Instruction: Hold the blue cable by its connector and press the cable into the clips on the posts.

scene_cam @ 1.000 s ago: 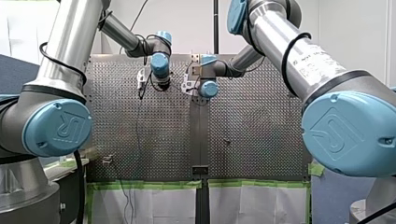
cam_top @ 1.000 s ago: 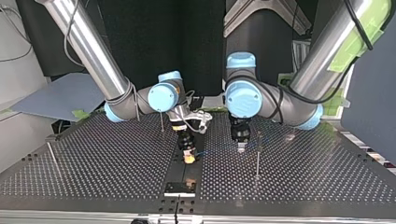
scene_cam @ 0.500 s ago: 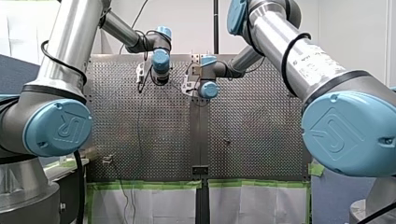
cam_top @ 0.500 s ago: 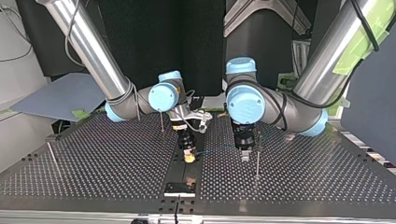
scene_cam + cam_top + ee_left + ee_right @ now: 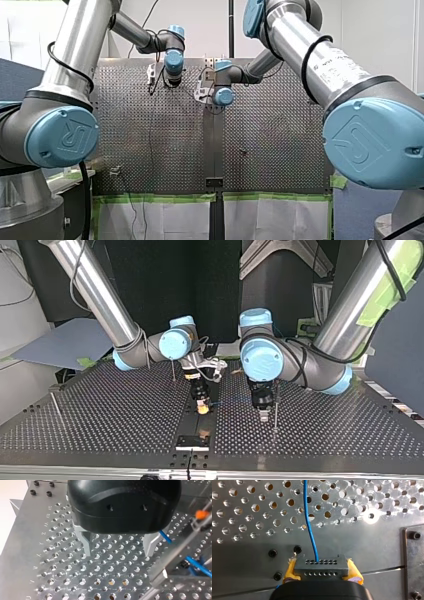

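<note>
While the yellow pads (image 5: 290, 568) of my right gripper (image 5: 322, 570) clamp the dark connector (image 5: 312, 566), the blue cable (image 5: 308, 517) runs from it over the table's (image 5: 62, 575) middle; my left gripper (image 5: 117, 551) stands wide open, empty, just beside a post (image 5: 180, 547).

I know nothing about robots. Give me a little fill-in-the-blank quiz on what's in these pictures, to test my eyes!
1. My right gripper is shut on a dark connector, and its pads are coloured ___.
2. The cable leaving that connector is ___.
3. My left gripper has its metal fingers ___, with nothing between them.
4. The clip on the post beside it is ___.

Missing words: yellow; blue; open; orange.
</note>
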Controlling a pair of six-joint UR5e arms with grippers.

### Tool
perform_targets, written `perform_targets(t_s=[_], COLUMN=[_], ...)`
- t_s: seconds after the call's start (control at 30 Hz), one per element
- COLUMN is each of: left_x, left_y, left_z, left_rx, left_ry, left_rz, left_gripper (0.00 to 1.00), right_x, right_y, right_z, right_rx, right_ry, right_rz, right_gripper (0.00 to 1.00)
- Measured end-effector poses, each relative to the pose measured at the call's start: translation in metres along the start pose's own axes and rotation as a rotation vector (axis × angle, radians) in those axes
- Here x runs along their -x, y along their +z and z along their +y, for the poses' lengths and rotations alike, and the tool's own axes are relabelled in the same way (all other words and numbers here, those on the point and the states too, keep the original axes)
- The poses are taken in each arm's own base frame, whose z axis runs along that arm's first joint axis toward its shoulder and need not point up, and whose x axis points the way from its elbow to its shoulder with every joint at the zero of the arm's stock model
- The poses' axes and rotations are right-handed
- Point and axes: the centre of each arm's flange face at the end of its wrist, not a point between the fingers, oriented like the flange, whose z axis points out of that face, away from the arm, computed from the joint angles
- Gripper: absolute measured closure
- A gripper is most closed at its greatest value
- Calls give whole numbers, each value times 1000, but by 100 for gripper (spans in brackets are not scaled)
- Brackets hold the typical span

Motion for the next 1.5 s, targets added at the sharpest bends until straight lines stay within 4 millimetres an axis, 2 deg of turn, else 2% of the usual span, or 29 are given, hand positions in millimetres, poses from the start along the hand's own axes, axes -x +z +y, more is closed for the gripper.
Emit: perform_targets(t_s=[0.13, 0.17, 0.2, 0.23, 0.27, 0.3, 0.33, 0.37, 0.4, 0.43, 0.47, 0.5, 0.53, 0.57, 1.13, 1.5], left_x=[1, 1, 1, 2, 2, 2, 3, 3, 3, 4, 4, 4, 5, 5, 7, -2], left_y=[-1, -1, -2, -2, -2, -2, -2, -3, -3, -3, -3, -4, -4, -4, -8, -24], left_z=[-3, -3, -4, -4, -5, -5, -6, -6, -6, -7, -7, -8, -9, -10, -25, -34], left_rx=[-1, -1, -1, 0, 2, 5, 9, 13, 18, 21, 23, 25, 25, 24, -52, -55], left_ry=[1, 1, 3, 4, 6, 9, 12, 15, 19, 21, 22, 22, 22, 21, -26, -55], left_rz=[-7, -9, -12, -15, -18, -21, -23, -26, -30, -33, -36, -40, -43, -46, -72, -28], left_gripper=[0, 4, 4, 11, 25, 25, 34, 48, 48, 64, 75, 75, 92, 100, 100, 100], right_x=[1, 1, 1, 2, 2, 2, 3, 3, 3, 3, 4, 4, 4, 4, 20, 32], right_y=[0, 0, 0, 0, 0, 0, 0, 0, 0, 0, 0, 0, 0, 0, -6, -13], right_z=[0, 0, 0, 0, 0, 0, 0, 0, 0, 0, 0, 0, 1, 1, 9, 33], right_rx=[0, 0, 0, 0, 0, 0, 0, 0, 0, 0, 0, 0, 1, 1, 12, 44], right_ry=[0, 0, 0, 0, 0, 0, 0, 0, 0, 0, 0, 0, 0, 0, -2, -8], right_rz=[0, -1, -1, -1, -2, -2, -2, -3, -3, -3, -4, -4, -4, -4, -40, -76], right_gripper=[100, 100, 100, 100, 100, 100, 100, 100, 100, 100, 100, 100, 100, 100, 100, 100])
